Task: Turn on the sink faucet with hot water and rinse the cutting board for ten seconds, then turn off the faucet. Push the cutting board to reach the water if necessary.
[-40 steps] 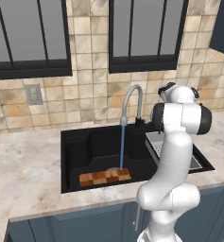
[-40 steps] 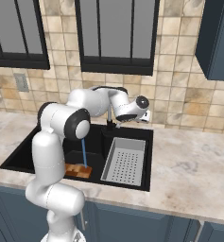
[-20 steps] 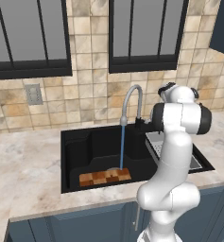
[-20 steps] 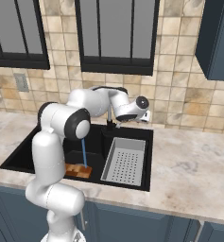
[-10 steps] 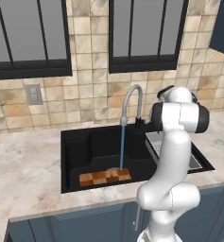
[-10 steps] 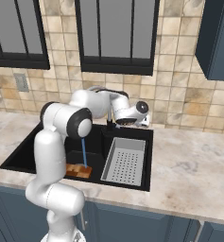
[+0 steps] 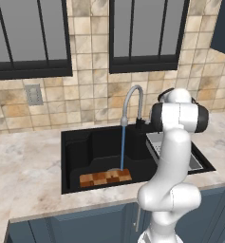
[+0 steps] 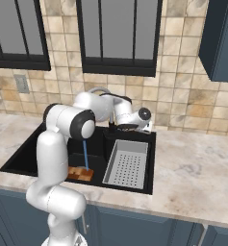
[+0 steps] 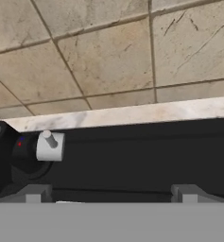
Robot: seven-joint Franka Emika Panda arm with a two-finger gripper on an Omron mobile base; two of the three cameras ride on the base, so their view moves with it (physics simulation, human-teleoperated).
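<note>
The sink faucet (image 7: 132,96) arches over the black sink (image 7: 76,152), and a thin blue stream of water (image 7: 123,147) falls from its spout. The stream lands at the back edge of the checkered cutting board (image 7: 105,178), which lies flat on the basin floor near the front. From the right, the water (image 8: 85,156) strikes the cutting board (image 8: 81,173) behind my arm. My gripper (image 9: 112,194) is open, close to the back wall right of the faucet's base. The small lever handle (image 9: 49,144) sticks out of the dark base (image 9: 9,163), left of my fingertips (image 9: 35,193) and untouched.
A grey perforated drainer tray (image 8: 129,164) fills the sink's right part, just below my hand. Marble counter (image 8: 192,178) surrounds the sink. The tiled wall (image 9: 113,56) with dark-framed windows (image 7: 142,33) rises right behind the faucet. My own arm (image 7: 173,156) blocks the sink's right side.
My hand has sunk a little beside the faucet's base, with the jaws still wide. The water keeps running onto the board, which has not moved.
</note>
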